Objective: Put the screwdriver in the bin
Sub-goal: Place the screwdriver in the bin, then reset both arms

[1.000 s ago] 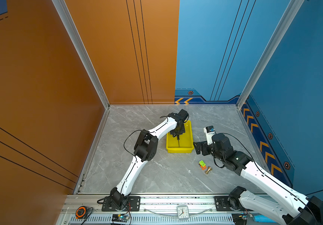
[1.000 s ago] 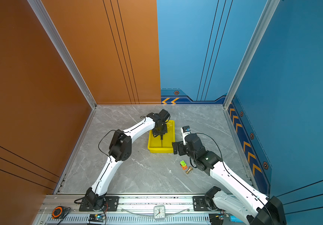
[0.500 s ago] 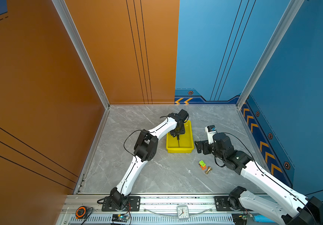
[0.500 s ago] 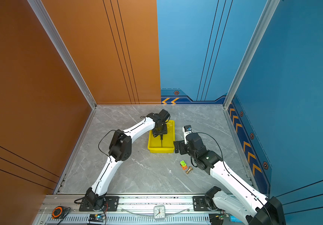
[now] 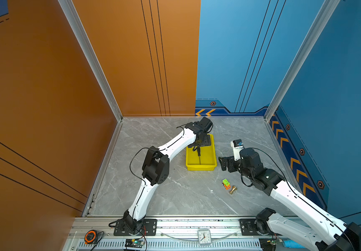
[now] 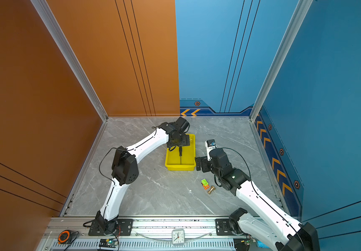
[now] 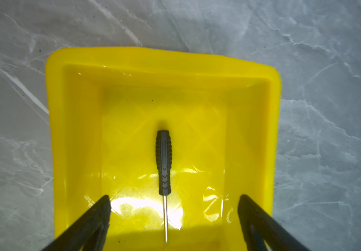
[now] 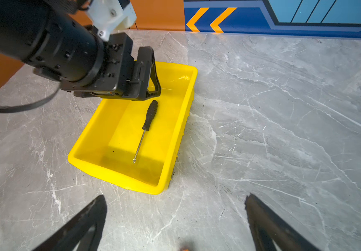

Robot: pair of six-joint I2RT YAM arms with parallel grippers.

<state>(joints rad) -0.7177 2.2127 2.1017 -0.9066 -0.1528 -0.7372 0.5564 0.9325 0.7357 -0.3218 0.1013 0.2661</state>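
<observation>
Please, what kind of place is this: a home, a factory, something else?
Probably a robot test cell in a lab. A white left arm and right arm are mounted on a metal rail, an orange panel and a blue panel enclose the marble-look tabletop, and a small clock sits by the rail.

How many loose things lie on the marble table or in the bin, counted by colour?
Yellow: 1, the bin
Black with silver: 1, the screwdriver, inside the bin
Green and orange: 1, small block
Brass: 1, small fitting
Total: 4

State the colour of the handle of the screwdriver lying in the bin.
Black, with ridged sides. The screwdriver shows best in the left wrist view.
</observation>
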